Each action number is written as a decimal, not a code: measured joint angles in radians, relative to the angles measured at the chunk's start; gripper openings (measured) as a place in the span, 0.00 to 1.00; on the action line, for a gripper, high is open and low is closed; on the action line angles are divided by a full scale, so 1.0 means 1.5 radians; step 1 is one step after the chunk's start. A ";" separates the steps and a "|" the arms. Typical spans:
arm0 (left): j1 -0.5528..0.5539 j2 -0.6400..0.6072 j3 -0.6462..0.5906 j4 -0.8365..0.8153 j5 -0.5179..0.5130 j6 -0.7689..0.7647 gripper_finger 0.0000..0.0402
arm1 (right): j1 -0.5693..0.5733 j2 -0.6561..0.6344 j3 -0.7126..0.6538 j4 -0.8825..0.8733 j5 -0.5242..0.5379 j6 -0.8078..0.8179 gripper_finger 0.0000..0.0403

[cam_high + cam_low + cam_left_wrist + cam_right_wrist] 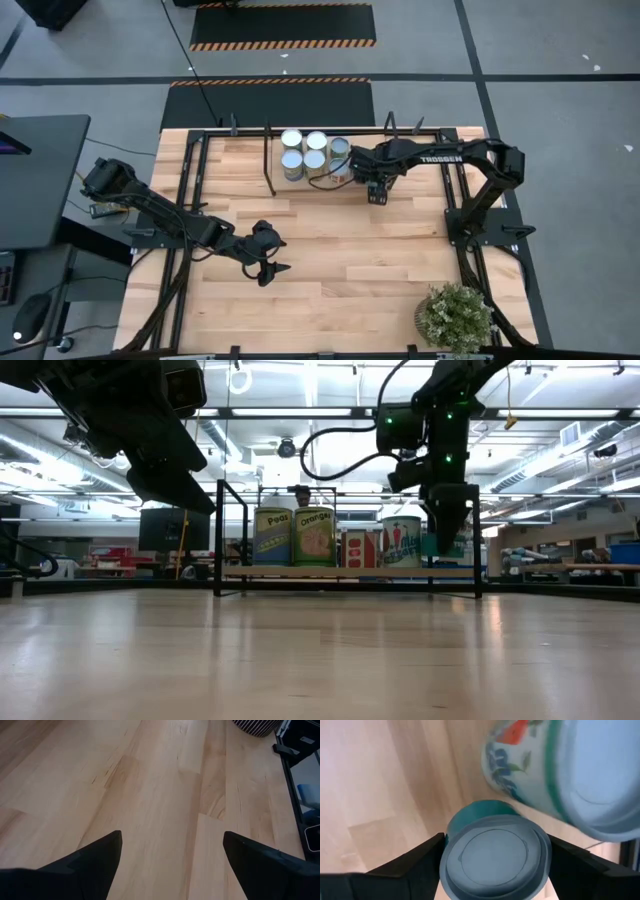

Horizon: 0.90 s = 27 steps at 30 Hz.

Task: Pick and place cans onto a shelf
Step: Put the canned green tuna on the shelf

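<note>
We see the right pincer (376, 192) pointing straight down at the shelf's (400, 165) edge, its fingers spread either side of a teal-sided can (494, 854); contact we cannot tell. Six more cans (304, 153) stand clustered on the shelf, with another beside them. The left pincer (268, 270) hovers spread wide over the bare wooden counter (340, 260).

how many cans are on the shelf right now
8 visible: six clustered at, one beside them, one between the right gripper's fingers. More may be hidden.
</note>
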 joint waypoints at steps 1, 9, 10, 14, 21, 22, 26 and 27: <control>0.000 0.000 0.000 0.000 0.000 0.000 0.88 | -0.004 0.000 0.000 0.000 0.003 -0.001 0.77; 0.000 0.000 0.000 0.000 0.000 0.000 0.88 | -0.044 0.000 0.000 0.008 0.026 -0.003 0.77; 0.000 0.000 0.000 0.000 0.000 0.000 0.88 | -0.049 0.000 0.000 0.013 0.027 -0.003 0.77; 0.000 0.000 0.000 0.000 0.000 0.001 0.88 | -0.058 0.000 0.000 0.025 0.027 -0.006 0.77; 0.000 0.000 0.000 0.000 0.000 0.000 0.88 | -0.045 0.000 0.000 0.051 0.024 -0.030 0.77; 0.000 0.000 0.000 0.000 0.000 0.000 0.88 | -0.045 0.000 0.000 0.048 0.024 -0.029 0.77; 0.000 0.000 0.000 0.000 0.000 0.000 0.88 | -0.052 0.000 0.000 0.028 0.024 0.003 0.77; 0.000 0.000 0.000 0.001 0.000 0.001 0.88 | -0.054 0.000 0.000 0.026 0.023 0.012 0.77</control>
